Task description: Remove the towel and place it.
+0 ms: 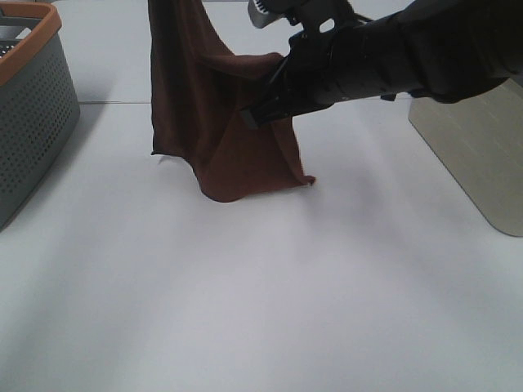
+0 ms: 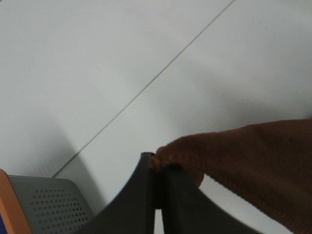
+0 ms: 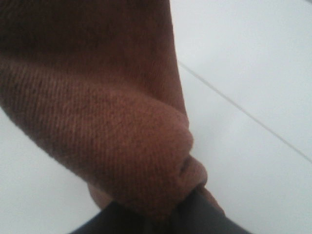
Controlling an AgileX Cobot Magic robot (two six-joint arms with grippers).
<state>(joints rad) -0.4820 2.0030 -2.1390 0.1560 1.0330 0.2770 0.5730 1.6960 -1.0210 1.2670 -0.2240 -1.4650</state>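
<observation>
A brown towel (image 1: 214,122) hangs spread between my two grippers, and its lower edge touches the white table (image 1: 261,294). My right gripper (image 1: 260,113) reaches in from the upper right and is shut on the towel's right side. In the right wrist view the towel (image 3: 97,112) bunches over the dark fingers (image 3: 195,217). My left gripper (image 2: 159,170) is shut on a corner of the towel (image 2: 243,161). In the exterior high view the left gripper is above the frame's top edge, where the towel's upper left corner runs out of view.
A grey perforated basket (image 1: 33,114) with an orange rim stands at the far left and also shows in the left wrist view (image 2: 46,207). A beige flat panel (image 1: 482,155) stands at the right. A thin seam (image 2: 161,73) crosses the table.
</observation>
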